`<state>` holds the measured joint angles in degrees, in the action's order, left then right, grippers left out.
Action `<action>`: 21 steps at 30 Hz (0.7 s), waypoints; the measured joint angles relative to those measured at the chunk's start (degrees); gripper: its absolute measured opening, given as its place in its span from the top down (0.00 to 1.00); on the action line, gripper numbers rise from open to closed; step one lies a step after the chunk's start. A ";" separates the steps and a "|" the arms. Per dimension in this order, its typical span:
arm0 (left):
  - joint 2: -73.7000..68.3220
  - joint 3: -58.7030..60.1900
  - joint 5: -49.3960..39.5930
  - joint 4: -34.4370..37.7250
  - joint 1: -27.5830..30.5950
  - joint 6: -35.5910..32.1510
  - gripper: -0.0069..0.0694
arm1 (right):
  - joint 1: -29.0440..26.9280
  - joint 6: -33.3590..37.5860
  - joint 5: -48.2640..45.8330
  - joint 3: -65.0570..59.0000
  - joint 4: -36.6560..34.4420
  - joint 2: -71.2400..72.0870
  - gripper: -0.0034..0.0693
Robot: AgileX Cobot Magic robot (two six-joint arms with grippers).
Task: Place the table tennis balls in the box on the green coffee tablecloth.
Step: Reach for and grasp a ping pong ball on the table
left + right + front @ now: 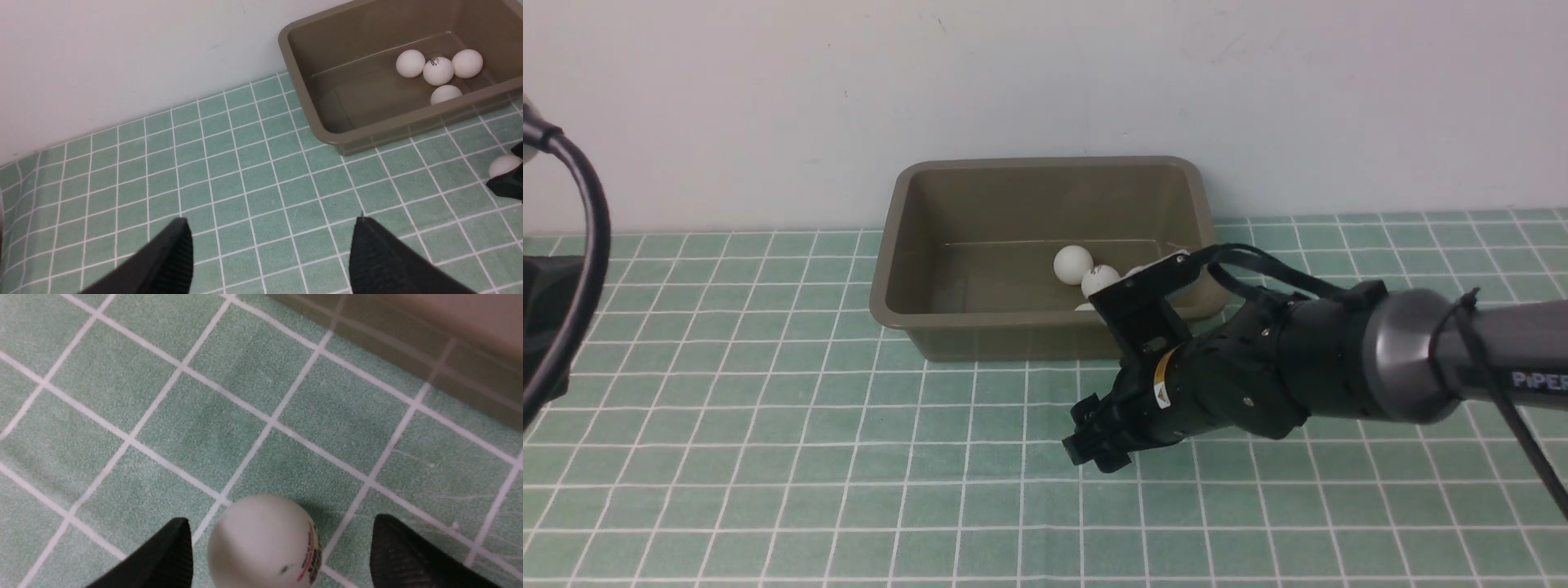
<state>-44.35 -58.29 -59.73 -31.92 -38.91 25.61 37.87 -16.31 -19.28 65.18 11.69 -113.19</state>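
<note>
The olive-brown box [894, 245] stands at the back of the green coffee tablecloth [768, 457]. Several white table tennis balls [438, 70] lie bunched together inside it. One more ball [263, 541], with a red and dark print, rests on the cloth in front of the box [449, 343]. My right gripper [280, 518] is low over the cloth and open, with that ball between its fingers [408, 559] and a gap on each side. In the front view the right gripper [1090, 445] hides this ball. My left gripper [270, 219] is open over bare cloth, holding nothing.
A white wall runs directly behind the box. The left arm's black cable [584, 212] loops at the far left edge of the front view. The right arm [1339, 359] reaches in from the right, its wrist camera bracket overlapping the box's front right corner.
</note>
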 joint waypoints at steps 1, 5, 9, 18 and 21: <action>0.00 0.00 0.00 0.00 0.00 0.00 0.31 | 0.00 -0.06 0.00 0.00 0.06 0.06 0.34; 0.00 0.00 0.00 0.00 0.00 0.00 0.31 | 0.00 -0.20 -2.15 0.00 1.51 1.19 0.47; 0.00 0.00 0.00 0.00 0.00 0.00 0.31 | 0.00 -0.20 -8.14 0.00 4.49 5.30 0.45; 0.00 0.00 0.43 0.00 0.00 0.10 0.31 | 0.00 2.30 -10.43 0.00 8.17 20.55 0.45; 0.00 0.00 0.84 0.00 0.00 0.10 0.31 | 0.00 2.63 -5.58 0.05 8.43 23.19 0.45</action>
<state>-44.35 -58.29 -58.89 -31.92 -38.91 25.71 37.87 -13.68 -24.86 65.23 20.13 -89.99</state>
